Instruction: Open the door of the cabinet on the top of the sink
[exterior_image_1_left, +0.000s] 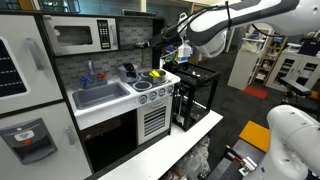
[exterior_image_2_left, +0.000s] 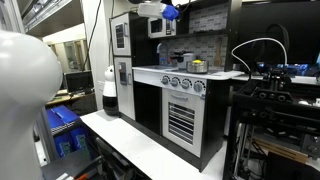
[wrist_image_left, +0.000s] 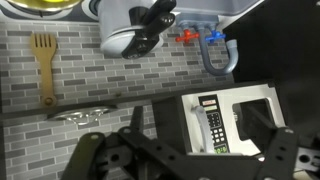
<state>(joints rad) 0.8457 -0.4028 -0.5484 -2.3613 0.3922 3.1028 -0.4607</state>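
The cabinet (exterior_image_1_left: 82, 37) is a small white microwave-like unit on the upper shelf above the grey sink (exterior_image_1_left: 100, 95). Its windowed door (exterior_image_1_left: 72, 38) looks shut, with a dark keypad (exterior_image_1_left: 104, 36) on its right. My gripper (exterior_image_1_left: 165, 44) hangs in the air to the right of the cabinet, apart from it, at about its height. In the wrist view, which stands upside down, the cabinet (wrist_image_left: 228, 125), its handle (wrist_image_left: 193, 125) and its keypad (wrist_image_left: 208, 122) lie ahead between my spread fingers (wrist_image_left: 185, 150). The gripper is open and empty. It also shows in an exterior view (exterior_image_2_left: 166, 12) near the cabinet (exterior_image_2_left: 160, 27).
A silver pot (exterior_image_1_left: 130, 70) and a yellow item (exterior_image_1_left: 155, 74) sit on the stovetop beside the sink. A black open frame (exterior_image_1_left: 195, 95) stands right of the toy kitchen on a white table (exterior_image_1_left: 175, 140). The oven door (exterior_image_1_left: 110, 140) is below, and the fridge (exterior_image_1_left: 25, 90) is at left.
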